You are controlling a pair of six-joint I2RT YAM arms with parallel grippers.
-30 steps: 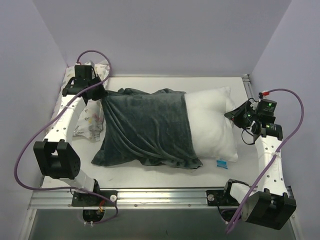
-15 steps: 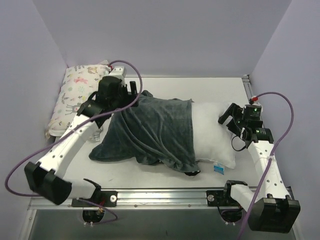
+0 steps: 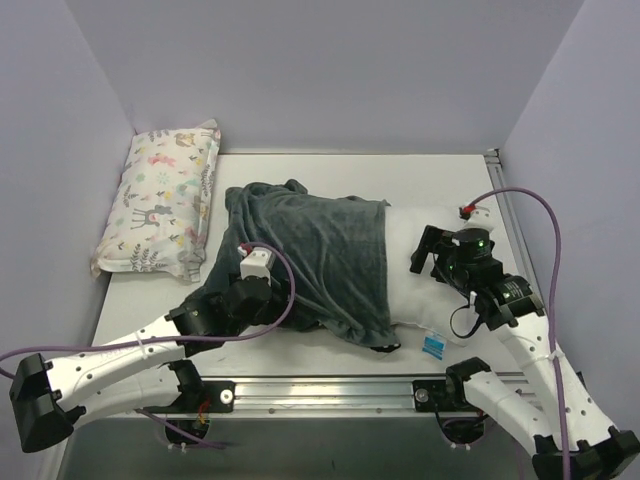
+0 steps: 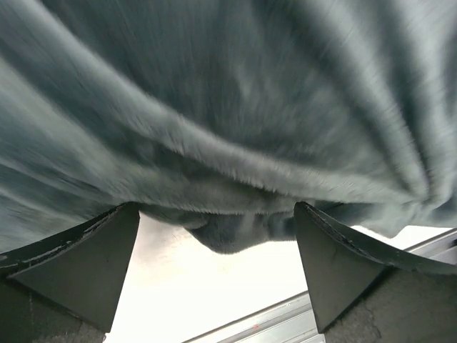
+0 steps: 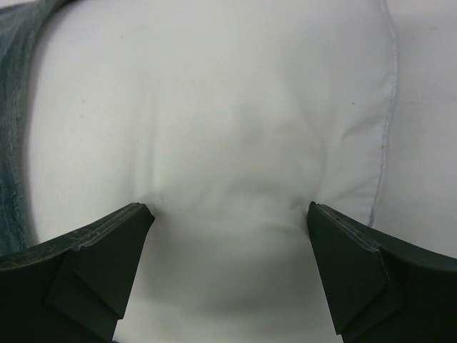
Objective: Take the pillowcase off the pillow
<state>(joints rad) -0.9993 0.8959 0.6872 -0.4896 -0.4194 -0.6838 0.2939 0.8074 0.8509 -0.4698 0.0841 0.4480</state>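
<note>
The dark grey-teal pillowcase (image 3: 310, 250) lies rumpled over the left part of the white pillow (image 3: 415, 300), whose right end is bare. My left gripper (image 3: 240, 285) sits low at the pillowcase's near-left edge. In the left wrist view it (image 4: 218, 243) is open, with plush pillowcase (image 4: 228, 107) hanging just above and partly between the fingers. My right gripper (image 3: 425, 250) rests on the bare pillow. In the right wrist view it (image 5: 228, 214) is open wide, both fingertips (image 5: 136, 218) denting the pillow (image 5: 228, 128). The pillowcase's edge (image 5: 14, 114) shows at the left.
A pastel animal-print pillow (image 3: 160, 200) lies at the far left against the wall. A small blue tag (image 3: 433, 346) sticks out at the white pillow's near edge. A metal rail (image 3: 330, 385) runs along the table's near edge. Purple walls enclose three sides.
Both grippers have opened. The left arm let the pillowcase go, swinging from the far-left corner to its near-left edge. The right gripper slid left onto the bare pillow.
</note>
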